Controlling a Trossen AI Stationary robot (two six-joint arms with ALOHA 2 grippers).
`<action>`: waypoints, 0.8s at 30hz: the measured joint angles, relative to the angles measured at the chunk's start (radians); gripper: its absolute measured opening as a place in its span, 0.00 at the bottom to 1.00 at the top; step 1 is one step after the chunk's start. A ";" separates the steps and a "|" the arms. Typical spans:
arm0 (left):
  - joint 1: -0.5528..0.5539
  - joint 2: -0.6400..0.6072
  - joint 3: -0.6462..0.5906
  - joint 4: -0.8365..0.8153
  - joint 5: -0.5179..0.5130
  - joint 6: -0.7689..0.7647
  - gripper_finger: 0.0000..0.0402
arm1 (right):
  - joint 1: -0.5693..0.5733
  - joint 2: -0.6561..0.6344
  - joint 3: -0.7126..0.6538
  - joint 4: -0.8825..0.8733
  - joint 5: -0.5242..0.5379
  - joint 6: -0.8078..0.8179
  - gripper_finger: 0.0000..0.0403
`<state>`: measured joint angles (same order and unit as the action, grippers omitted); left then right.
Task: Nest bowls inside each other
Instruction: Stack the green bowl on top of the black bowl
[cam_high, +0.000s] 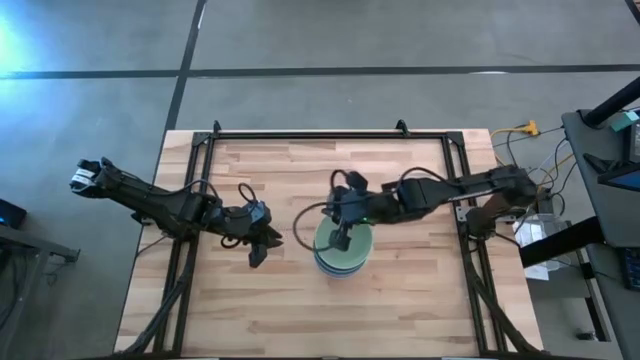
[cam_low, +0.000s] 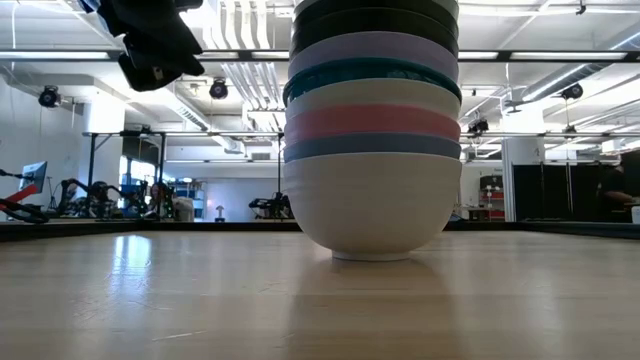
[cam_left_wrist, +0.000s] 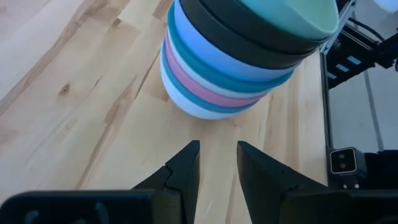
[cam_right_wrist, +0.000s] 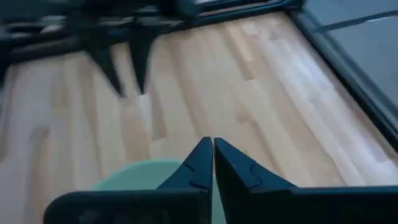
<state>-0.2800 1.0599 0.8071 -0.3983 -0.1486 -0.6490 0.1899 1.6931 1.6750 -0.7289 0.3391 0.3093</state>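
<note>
The bowls stand nested in one stack (cam_high: 344, 250) at the table's middle, with the white bottom bowl (cam_low: 368, 215) resting on the wood. Above it come blue, pink, white, teal, lavender and black bowls, and a pale green bowl (cam_left_wrist: 292, 15) sits on top. My right gripper (cam_high: 342, 240) is shut and hovers over the stack's top, with the pale green bowl (cam_right_wrist: 134, 177) just below its fingers (cam_right_wrist: 213, 144). My left gripper (cam_high: 257, 252) is open and empty. It hangs above the table to the left of the stack, pointing at it (cam_left_wrist: 217, 149), and also shows in the low view (cam_low: 150, 45). My right gripper points down and slants over the pale green top bowl's inside (cam_right_wrist: 155, 171). Its own fingers hide the spot below the tips, so I cannot tell whether it touches the bowl.
The bare wooden tabletop (cam_high: 400, 300) lies all around the stack, inside a dark metal frame (cam_high: 330, 133). Cables and equipment (cam_high: 530, 215) sit beyond the table's right edge.
</note>
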 joint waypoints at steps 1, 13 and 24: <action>-0.002 0.000 0.000 0.001 0.000 0.000 0.22 | 0.001 -0.026 -0.055 0.049 0.025 0.018 0.02; -0.010 -0.003 -0.008 0.005 0.020 0.001 0.22 | 0.013 -0.169 -0.432 0.435 0.108 0.168 0.02; -0.011 -0.006 -0.011 0.024 0.039 0.001 0.22 | 0.010 -0.123 -0.456 0.504 0.084 0.215 0.02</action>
<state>-0.2909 1.0538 0.7956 -0.3747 -0.1092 -0.6483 0.2001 1.5700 1.2186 -0.2253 0.4228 0.5240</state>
